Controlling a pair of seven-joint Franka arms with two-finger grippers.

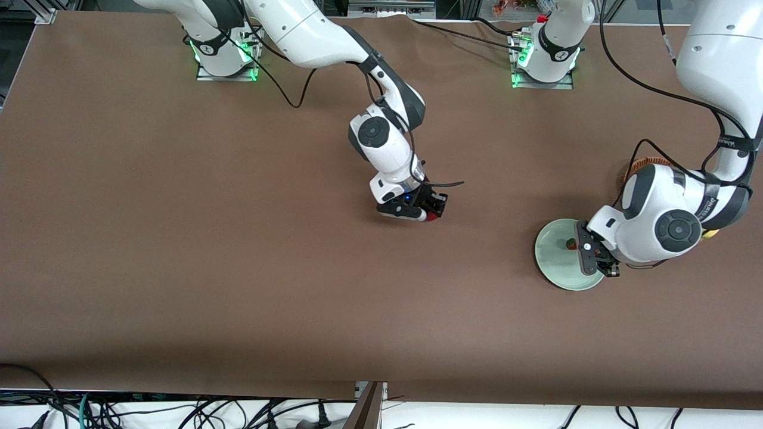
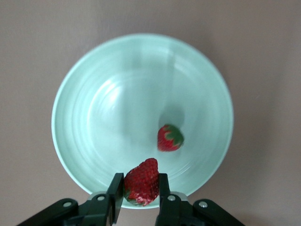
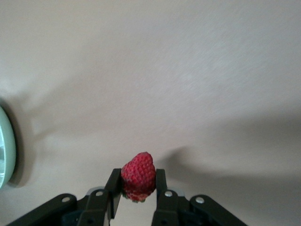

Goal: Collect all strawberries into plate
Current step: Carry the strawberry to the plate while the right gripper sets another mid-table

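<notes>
Left gripper: it is hanging over the plate, at the rim toward the left arm's end of the table, and its two black fingers are pinching a strawberry between them.
Berry in the left gripper: it is sitting upright between the finger pads, red and seeded, with a bit of green showing low at one side; in the front view the gripper body is hiding it.
Right gripper: it is hovering low over bare tabletop near the middle of the table, well apart from the plate, and its fingers are clamping a second strawberry.
Berry in the right gripper: it is pointing tip-up between the pads, and in the front view it is peeking out as a small red spot at the fingertips.
Plate: the pale mint-green dish is resting flat on the brown table toward the left arm's end; its edge is also showing at the border of the right wrist view.
Berry in the plate: a third strawberry is lying loose on the plate's floor, off centre, with its green leafy top turned to one side, apart from the held berry above it.
Basket: only a sliver of brown wicker rim is showing past the left arm's wrist, farther from the front camera than the plate.
</notes>
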